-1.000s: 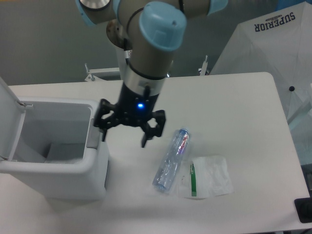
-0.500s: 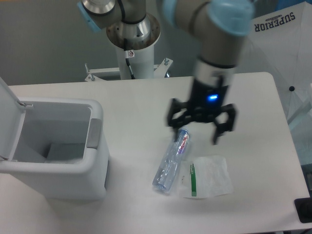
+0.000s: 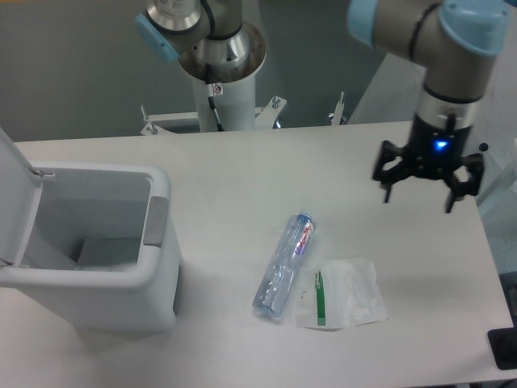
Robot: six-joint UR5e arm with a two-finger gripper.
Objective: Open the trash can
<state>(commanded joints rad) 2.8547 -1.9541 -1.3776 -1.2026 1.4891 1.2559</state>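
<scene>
Table's right edge now hosts the gripper, spread empty; trash can stays open.

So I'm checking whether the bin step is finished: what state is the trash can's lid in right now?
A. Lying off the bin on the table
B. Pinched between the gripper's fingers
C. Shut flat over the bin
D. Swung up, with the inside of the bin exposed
D. The trash can shows its hollow inside, its lid stands up at the left edge, and the gripper hangs open far to the right, holding nothing.
</scene>
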